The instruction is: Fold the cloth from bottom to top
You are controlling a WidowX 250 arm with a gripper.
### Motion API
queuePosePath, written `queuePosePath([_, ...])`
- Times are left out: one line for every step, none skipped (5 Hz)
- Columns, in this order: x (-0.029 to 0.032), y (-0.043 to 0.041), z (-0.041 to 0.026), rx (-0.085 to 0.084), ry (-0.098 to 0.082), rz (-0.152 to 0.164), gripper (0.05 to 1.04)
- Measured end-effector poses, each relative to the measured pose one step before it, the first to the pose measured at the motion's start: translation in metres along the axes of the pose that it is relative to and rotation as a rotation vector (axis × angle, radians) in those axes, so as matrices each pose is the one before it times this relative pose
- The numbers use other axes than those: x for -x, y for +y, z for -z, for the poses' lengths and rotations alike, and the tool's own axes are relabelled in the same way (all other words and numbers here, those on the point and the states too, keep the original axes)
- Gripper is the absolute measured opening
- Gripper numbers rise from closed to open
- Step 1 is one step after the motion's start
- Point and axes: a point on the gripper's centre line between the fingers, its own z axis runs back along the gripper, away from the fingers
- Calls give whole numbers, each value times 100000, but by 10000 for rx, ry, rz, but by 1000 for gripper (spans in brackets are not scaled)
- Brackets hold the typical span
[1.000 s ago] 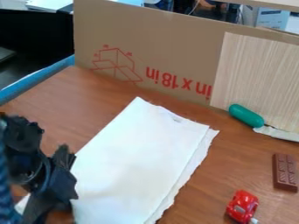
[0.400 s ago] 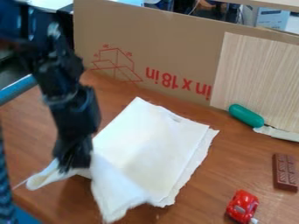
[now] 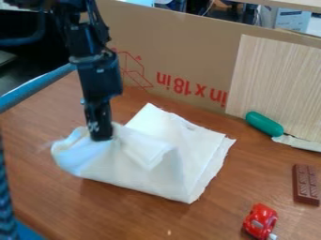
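The gripper (image 3: 102,137) hangs down at the left of the cloth, shut on the cloth's lifted part. The white cloth (image 3: 197,152) lies at the middle of the table, its lower portion raised and bunched over toward the gripper. A loose flap bulges left of the fingers, and another fold drapes over the cloth's middle. The upper corner and the layered right edge lie flat on the wood.
A red toy car (image 3: 260,220) sits at the lower right, with a brown chocolate bar (image 3: 306,184) above it. A green capsule-shaped object (image 3: 264,123) rests by the wood panel (image 3: 276,84). A cardboard wall (image 3: 169,51) stands along the back.
The gripper has gone from the lower left up and to the right, carrying the cloth's lower part with it. The cloth's bottom edge now lies higher on the table.
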Motion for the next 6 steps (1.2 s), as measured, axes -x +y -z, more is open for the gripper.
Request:
queuePosePath([-245,2185,-327,435,173,-560,64])
queuePosePath([-573,1828,-373,244,74,-194,64])
queuePosePath([-720,1331,-397,293,65,108,64])
queuePosePath([-604,687,-400,5,-78,528,64])
queuePosePath([-1140,20,194,-246,-72,763,64])
queuePosePath([-1468,223,-1156,-248,-229,209,64])
